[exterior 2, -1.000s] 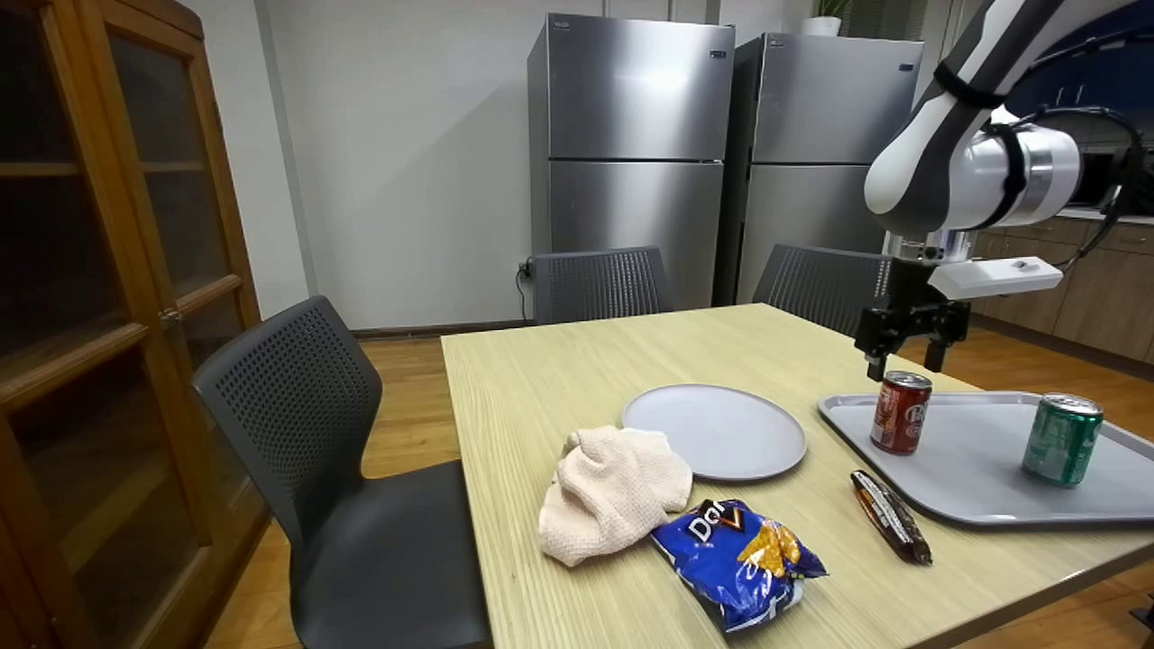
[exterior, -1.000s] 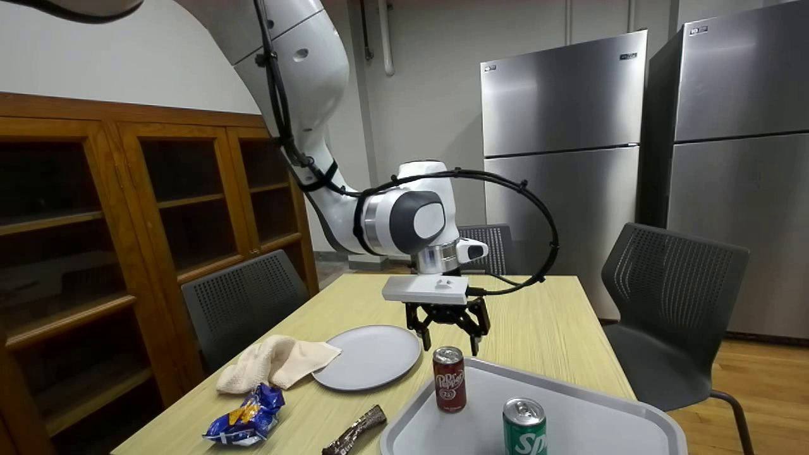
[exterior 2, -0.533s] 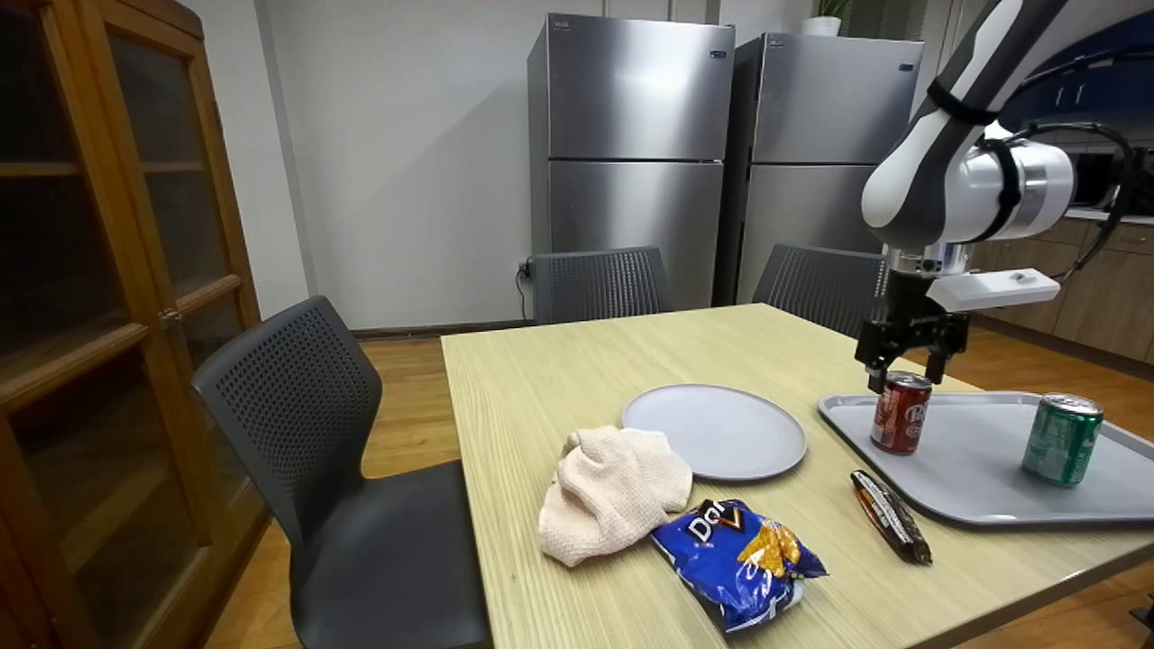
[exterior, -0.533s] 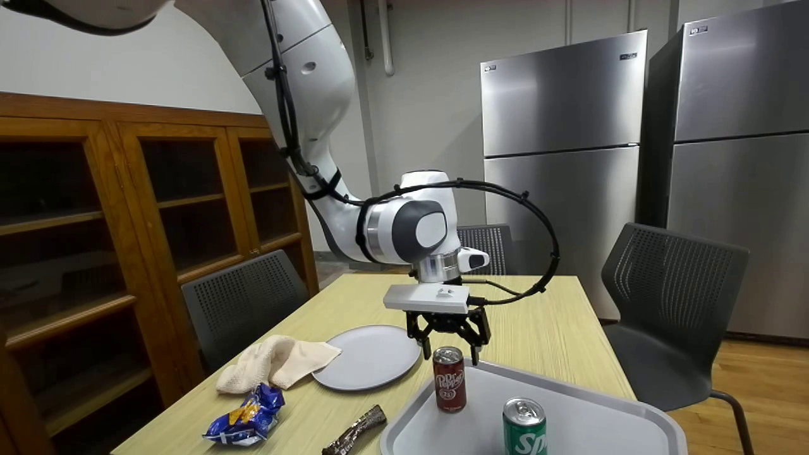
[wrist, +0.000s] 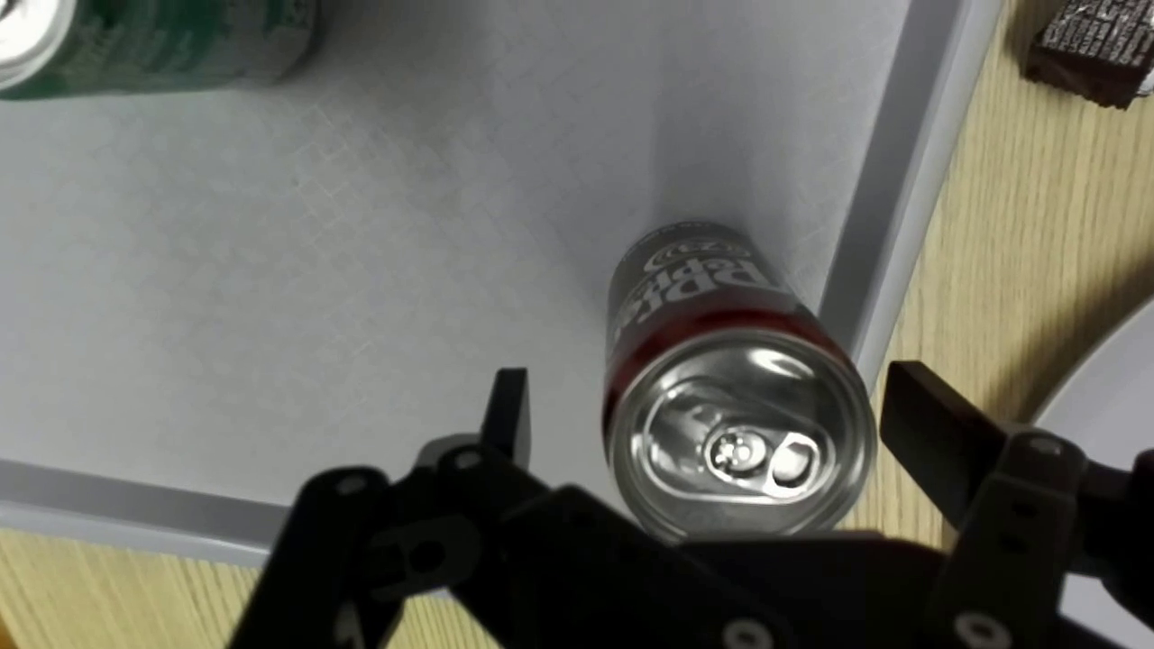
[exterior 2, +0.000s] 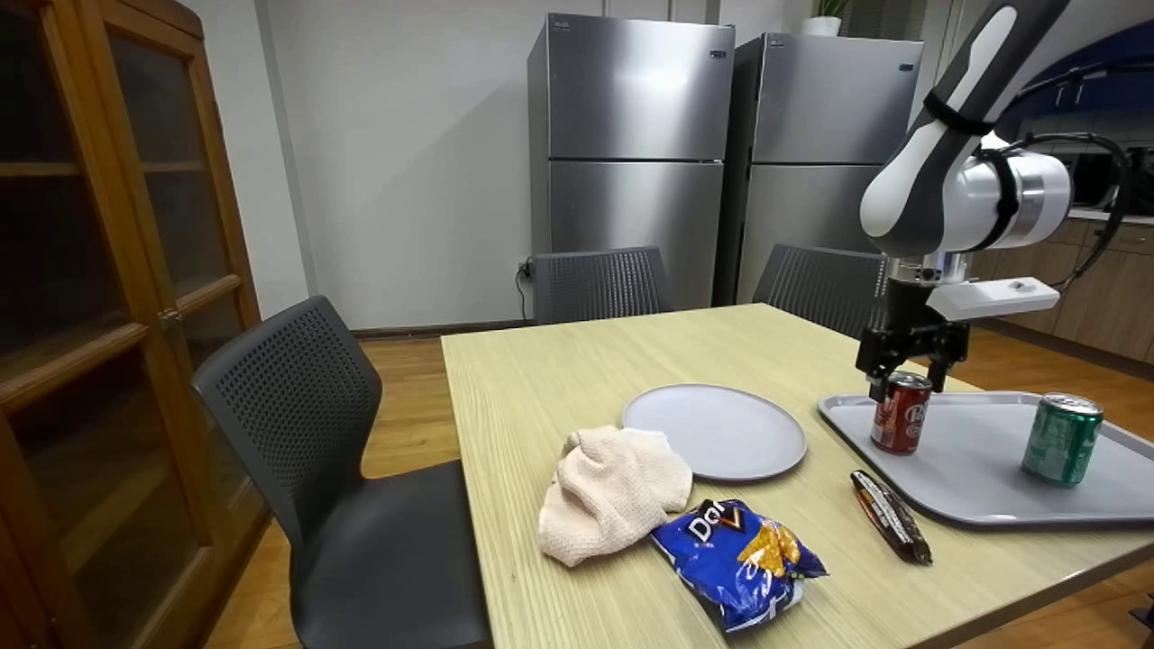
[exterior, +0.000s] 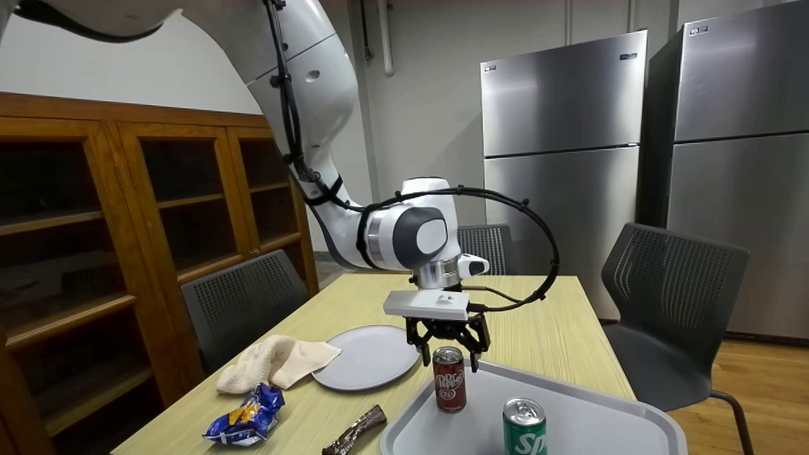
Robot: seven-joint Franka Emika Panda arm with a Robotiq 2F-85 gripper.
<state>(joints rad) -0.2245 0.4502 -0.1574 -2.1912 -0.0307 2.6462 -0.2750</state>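
Lower than a second earlier, the gripper (exterior: 450,366) had come down over the red soda can (wrist: 739,379), while the other objects lay where they had been. Its two black fingers (wrist: 938,428) stood wide apart, one on each side of the can's top, with nothing gripped. That can stood upright inside the gray tray (exterior 2: 978,469), near the edge facing the plate (exterior 2: 715,433); the green soda can (exterior 2: 1062,442) stood farther along the tray, and the wrapped snack bar (exterior 2: 891,518) lay on the table (exterior 2: 559,379) just outside it. From the wrist view, the finger on the plate side looked closer to the red can; whether it touched could not be told. Doing this step well seemed to call for a slight shift toward the plate to even the gaps, then a slow, straight descent until both fingers overlapped more of the can's side. For the squeeze, gentle and level pressure seemed wise: the metal looked easy to dent, and uneven contact might have tipped the can.
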